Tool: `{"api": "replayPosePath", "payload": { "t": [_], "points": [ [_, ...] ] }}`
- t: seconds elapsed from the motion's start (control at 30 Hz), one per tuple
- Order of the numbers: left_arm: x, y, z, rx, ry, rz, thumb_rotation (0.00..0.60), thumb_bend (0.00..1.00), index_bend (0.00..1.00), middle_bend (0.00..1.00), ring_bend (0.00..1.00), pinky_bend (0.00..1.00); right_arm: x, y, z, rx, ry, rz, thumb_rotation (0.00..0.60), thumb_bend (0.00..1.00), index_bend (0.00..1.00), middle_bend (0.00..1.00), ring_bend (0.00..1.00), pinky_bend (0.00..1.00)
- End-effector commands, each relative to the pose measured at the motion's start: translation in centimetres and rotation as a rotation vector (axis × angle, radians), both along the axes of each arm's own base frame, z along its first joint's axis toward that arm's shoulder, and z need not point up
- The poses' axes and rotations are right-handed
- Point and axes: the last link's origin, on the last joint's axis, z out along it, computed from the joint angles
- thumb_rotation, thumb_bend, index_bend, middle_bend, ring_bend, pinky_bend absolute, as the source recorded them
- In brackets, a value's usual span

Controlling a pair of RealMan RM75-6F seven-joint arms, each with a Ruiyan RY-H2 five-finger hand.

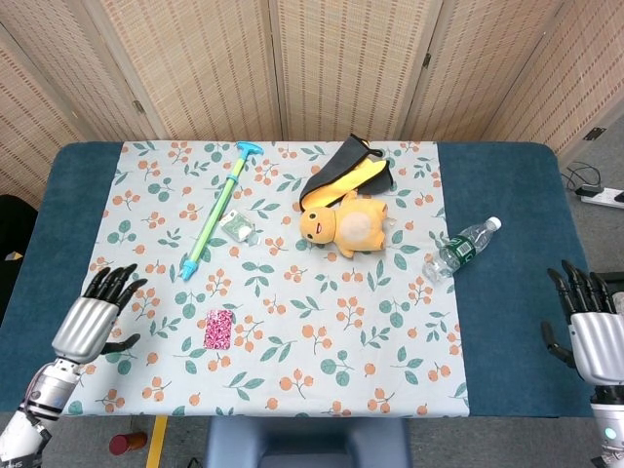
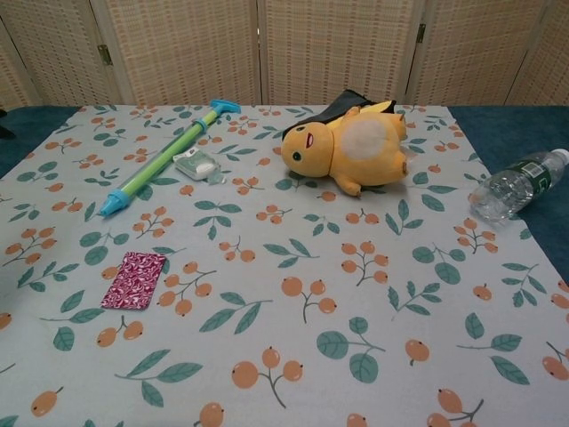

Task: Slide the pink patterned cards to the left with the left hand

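Setting: woven rattan screens stood behind a blue table (image 1: 497, 322) covered by a pale floral cloth with orange berries and green leaves (image 1: 292, 370).
Task item: the pink patterned cards (image 1: 218, 329) lay flat as a slim rectangular pack on the cloth, in its near-left part, apart from everything else; the chest view showed them low and thin (image 2: 133, 279).
Handling: I judged the pack light, stiff and thin, likely to slide easily on the fabric. I would press fingertips flat on its top face, or push at its right edge, rather than try to lift it.
Left hand (image 1: 90, 322): it hovered over the cloth's left margin, empty with fingers spread, near the cards but not touching them.
Right hand (image 1: 590, 336): it held nothing, fingers apart, off the table's right edge.
Other objects: a long green and blue plastic water squirter (image 1: 216, 216), a small clear packet (image 1: 237, 226), a soft yellow plush toy (image 1: 346, 222) against a black and yellow pouch (image 1: 343, 168), and a clear plastic bottle lying on its side (image 1: 460, 248).
Risk: I thought the cloth might bunch under a heavy press.
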Motion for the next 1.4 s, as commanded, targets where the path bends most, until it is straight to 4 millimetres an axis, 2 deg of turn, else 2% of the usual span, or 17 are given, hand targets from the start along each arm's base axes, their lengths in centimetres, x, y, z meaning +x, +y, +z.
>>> {"api": "replayPosePath", "payload": {
  "t": [0.03, 0.17, 0.23, 0.3, 0.37, 0.47, 0.67, 1.07, 1.4],
  "points": [
    [0.8, 1.1, -1.6, -0.094, 0.011, -0.015, 0.600, 0.23, 0.18, 0.00, 0.00, 0.00, 0.0, 0.0, 0.0, -0.001, -0.001, 0.000, 0.600, 0.48, 0.00, 0.00, 0.00, 0.00],
    [1.7, 1.8, -3.2, -0.186, 0.022, 0.007, 0.598, 0.22, 0.20, 0.00, 0.00, 0.00, 0.0, 0.1, 0.0, -0.005, -0.004, -0.002, 0.600, 0.48, 0.00, 0.00, 0.00, 0.00],
    [2.1, 2.2, -4.1, -0.220, 0.017, 0.010, 0.556, 0.21, 0.21, 0.00, 0.00, 0.00, -0.1, 0.1, -0.1, -0.005, -0.005, -0.002, 0.600, 0.48, 0.00, 0.00, 0.00, 0.00],
    [2.3, 2.3, -4.8, -0.241, -0.001, 0.019, 0.469, 0.21, 0.23, 0.00, 0.00, 0.00, -0.1, 0.1, 0.0, -0.005, -0.006, -0.003, 0.600, 0.48, 0.00, 0.00, 0.00, 0.00],
    [2.4, 2.5, -5.5, -0.257, -0.029, 0.028, 0.418, 0.20, 0.26, 0.00, 0.00, 0.00, -0.2, 0.2, 0.0, -0.003, -0.005, -0.010, 0.600, 0.48, 0.00, 0.00, 0.00, 0.00],
    [2.5, 2.5, -6.3, -0.271, -0.040, 0.031, 0.366, 0.19, 0.30, 0.00, 0.00, 0.00, -0.4, 0.2, 0.0, -0.003, -0.007, -0.016, 0.600, 0.48, 0.00, 0.00, 0.00, 0.00],
    [2.6, 2.3, -7.8, -0.301, -0.074, 0.046, 0.237, 0.16, 0.30, 0.00, 0.00, 0.00, -0.4, 0.2, -0.2, 0.002, -0.013, -0.013, 0.600, 0.48, 0.00, 0.00, 0.00, 0.00],
    [2.5, 1.3, -10.4, -0.344, -0.051, 0.024, 0.194, 0.16, 0.30, 0.00, 0.00, 0.00, -0.5, 0.2, -0.4, 0.011, -0.016, -0.017, 0.600, 0.48, 0.00, 0.00, 0.00, 0.00],
    [2.8, 1.2, -11.6, -0.348, -0.029, -0.008, 0.167, 0.16, 0.30, 0.00, 0.00, 0.00, -0.6, 0.4, -0.5, 0.011, -0.020, -0.022, 0.600, 0.48, 0.00, 0.00, 0.00, 0.00]
  ]
}}
